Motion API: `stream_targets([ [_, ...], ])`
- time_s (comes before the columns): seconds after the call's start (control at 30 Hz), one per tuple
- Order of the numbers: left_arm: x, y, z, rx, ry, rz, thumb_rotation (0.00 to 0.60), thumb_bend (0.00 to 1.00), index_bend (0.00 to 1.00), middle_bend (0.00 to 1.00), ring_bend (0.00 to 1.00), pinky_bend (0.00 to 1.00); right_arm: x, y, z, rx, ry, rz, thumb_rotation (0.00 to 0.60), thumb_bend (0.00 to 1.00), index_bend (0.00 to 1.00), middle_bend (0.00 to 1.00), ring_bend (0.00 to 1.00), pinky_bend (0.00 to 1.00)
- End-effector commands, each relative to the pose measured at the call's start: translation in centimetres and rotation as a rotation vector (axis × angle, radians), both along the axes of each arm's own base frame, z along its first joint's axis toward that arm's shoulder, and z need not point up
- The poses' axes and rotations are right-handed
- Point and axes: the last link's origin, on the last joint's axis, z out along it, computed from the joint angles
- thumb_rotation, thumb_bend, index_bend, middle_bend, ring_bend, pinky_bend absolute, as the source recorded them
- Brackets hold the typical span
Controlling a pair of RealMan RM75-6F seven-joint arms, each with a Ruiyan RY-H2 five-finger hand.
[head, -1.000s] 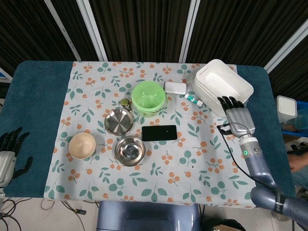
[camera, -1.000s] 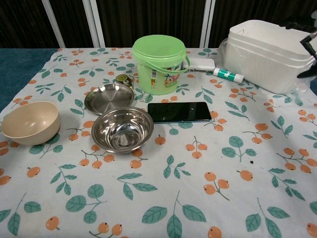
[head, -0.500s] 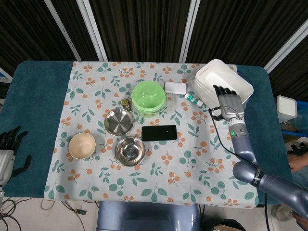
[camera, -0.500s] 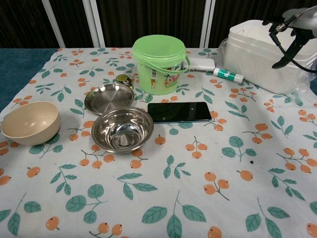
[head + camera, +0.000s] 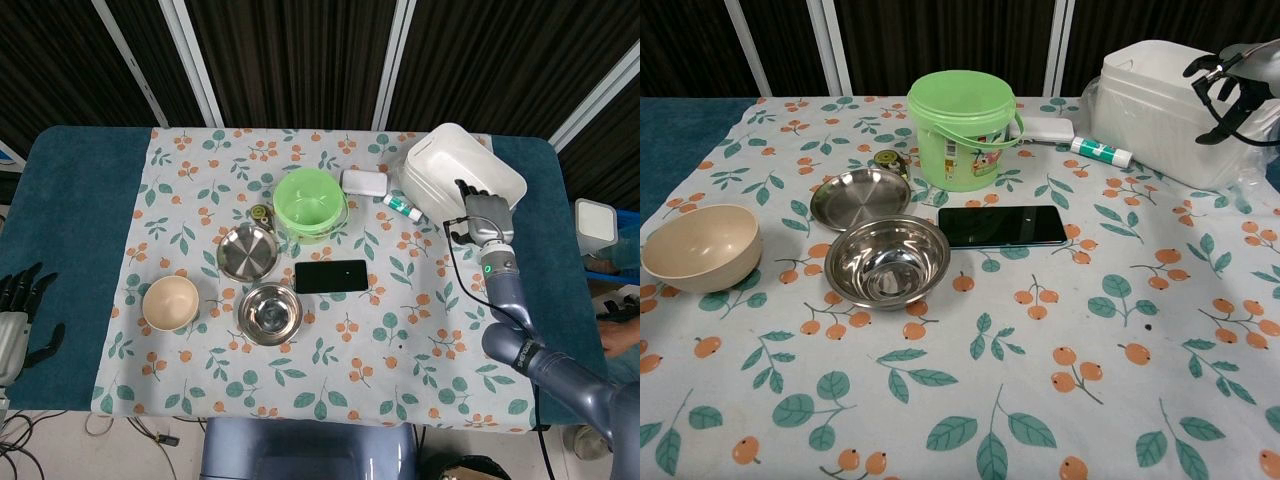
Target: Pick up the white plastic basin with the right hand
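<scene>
The white plastic basin (image 5: pixel 455 170) (image 5: pixel 1160 105) stands on the table's far right corner, level on the floral cloth. My right hand (image 5: pixel 485 213) (image 5: pixel 1230 88) is at the basin's near right rim. Its fingers curl over the rim and its thumb hangs outside the wall, still apart, so it holds nothing. The picture's right edge cuts off part of the hand in the chest view. My left hand (image 5: pixel 16 320) hangs open over the table's left front part, far from everything.
A green bucket (image 5: pixel 311 202), a white case (image 5: pixel 364 182) and a small tube (image 5: pixel 403 207) lie just left of the basin. A phone (image 5: pixel 331 276), steel plate (image 5: pixel 247 251), steel bowl (image 5: pixel 270 313) and beige bowl (image 5: pixel 170 302) sit mid-table.
My right hand came down beside the basin and reached its near rim, then shifted right with its fingers curling over the edge. The basin and left hand stayed put.
</scene>
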Motion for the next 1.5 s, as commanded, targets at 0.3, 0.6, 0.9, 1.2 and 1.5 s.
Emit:
stream_targets([
  [0.3,0.0,0.0,0.0,0.0,-0.003,0.012,0.6,0.4,0.12,0.0,0.0,0.0,-0.7,-0.6,-1.5,0.0,-0.042,-0.007,0.6,0.4,0.21,0.43,0.46,0.47],
  [0.6,-0.1,-0.1,0.0,-0.001,-0.005,0.019,0.6,0.4,0.12,0.0,0.0,0.0,-1.0,-1.0,-1.8,-0.033,-0.036,0.009,0.6,0.45,0.42,0.62,0.64,0.62],
  [0.9,-0.1,-0.1,0.0,-0.002,-0.008,0.026,0.6,0.41,0.13,0.0,0.0,0.0,-1.2,-1.2,-0.9,-0.088,-0.078,0.025,0.6,0.55,0.61,0.72,0.74,0.72],
  [1.2,-0.1,-0.1,0.0,-0.008,-0.014,0.037,0.6,0.41,0.13,0.0,0.0,0.0,-1.0,-0.1,-0.2,-0.055,-0.088,0.082,0.6,0.56,0.65,0.75,0.76,0.73],
  [1.5,0.0,-0.1,0.0,-0.009,-0.014,0.04,0.6,0.41,0.13,0.0,0.0,0.0,0.7,3.0,2.0,-0.139,-0.067,0.309,0.6,0.56,0.67,0.75,0.77,0.73],
])
